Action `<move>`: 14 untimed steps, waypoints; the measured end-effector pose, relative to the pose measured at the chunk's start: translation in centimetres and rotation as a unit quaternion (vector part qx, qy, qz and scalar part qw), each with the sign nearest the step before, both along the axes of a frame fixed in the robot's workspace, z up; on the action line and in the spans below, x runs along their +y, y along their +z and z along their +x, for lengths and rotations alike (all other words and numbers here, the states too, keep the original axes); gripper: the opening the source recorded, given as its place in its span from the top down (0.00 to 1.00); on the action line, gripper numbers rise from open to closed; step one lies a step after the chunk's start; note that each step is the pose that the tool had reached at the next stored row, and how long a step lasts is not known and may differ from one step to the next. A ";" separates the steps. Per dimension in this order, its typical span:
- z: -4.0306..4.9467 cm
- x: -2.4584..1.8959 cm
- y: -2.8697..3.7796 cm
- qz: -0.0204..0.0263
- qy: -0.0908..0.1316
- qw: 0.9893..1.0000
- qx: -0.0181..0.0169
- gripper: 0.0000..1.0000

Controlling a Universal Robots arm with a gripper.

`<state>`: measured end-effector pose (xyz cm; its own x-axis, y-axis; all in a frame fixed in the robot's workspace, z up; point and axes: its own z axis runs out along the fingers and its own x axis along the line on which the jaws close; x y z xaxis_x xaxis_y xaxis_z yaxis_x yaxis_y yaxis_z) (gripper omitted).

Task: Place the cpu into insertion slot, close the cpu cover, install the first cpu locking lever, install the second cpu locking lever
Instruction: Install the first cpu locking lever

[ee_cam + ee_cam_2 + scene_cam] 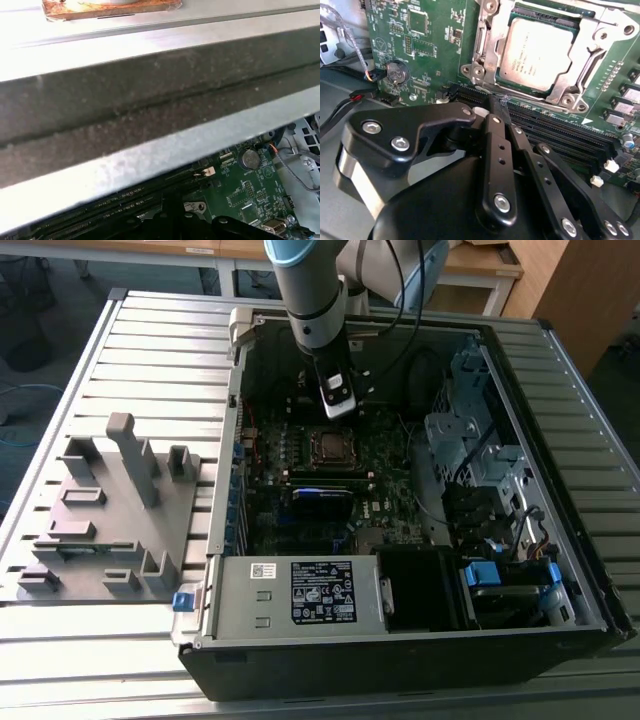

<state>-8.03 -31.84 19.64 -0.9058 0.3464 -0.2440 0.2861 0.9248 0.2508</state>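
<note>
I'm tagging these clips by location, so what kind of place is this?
Probably a robotics lab or workshop bench: an open black desktop computer case lies on a ribbed metal table, with wooden desks behind.

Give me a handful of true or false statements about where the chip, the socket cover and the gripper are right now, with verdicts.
1. The silver-grey square cpu sits in the socket. True.
2. The silvery metal cpu cover frames the chip. True.
3. The black gripper holds the cpu. False: its fingers are shut on nothing, beside the long black memory slots.
4. The computer case stands upright. False: it lies open on its side.
</note>
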 end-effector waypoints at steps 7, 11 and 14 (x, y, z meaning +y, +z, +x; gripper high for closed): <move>0.05 0.00 0.94 -0.001 0.000 1.000 0.000 0.90; 0.05 0.00 1.14 -0.001 -0.001 1.000 0.001 0.90; 0.05 0.00 1.14 -0.001 -0.001 1.000 0.001 0.90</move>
<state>-7.97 -31.83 20.78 -0.9057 0.3469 -0.2435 0.2874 0.9250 0.2488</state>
